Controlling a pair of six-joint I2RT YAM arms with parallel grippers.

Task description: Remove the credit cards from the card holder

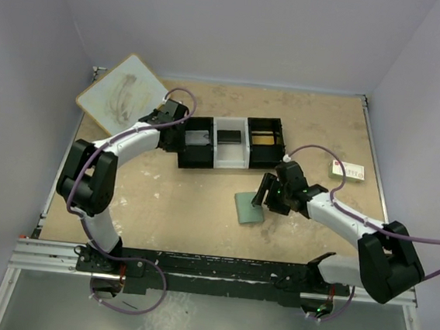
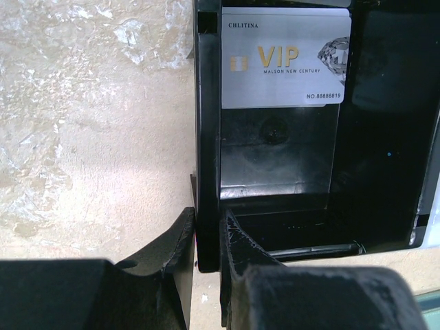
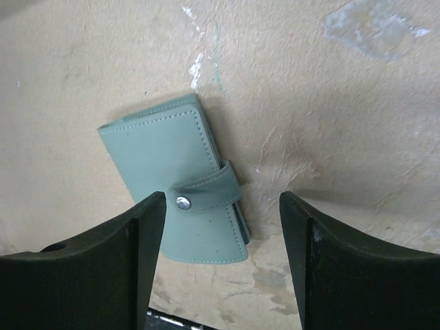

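While my R hand (image 3: 221,197) hangs open over the snapped-shut card holder (image 3: 165,155) on the surface (image 3: 344,103), my L hand (image 2: 206,220) pinches the tray (image 2: 206,137) wall by the VIP card (image 2: 285,58). Risk: holder's flat, so fingers (image 3: 130,268) may just shove it away.

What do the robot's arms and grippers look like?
The left arm and right arm have white tubular links, bulky black joints and a looping purple cable. The left gripper and right gripper have thick black matte fingers.
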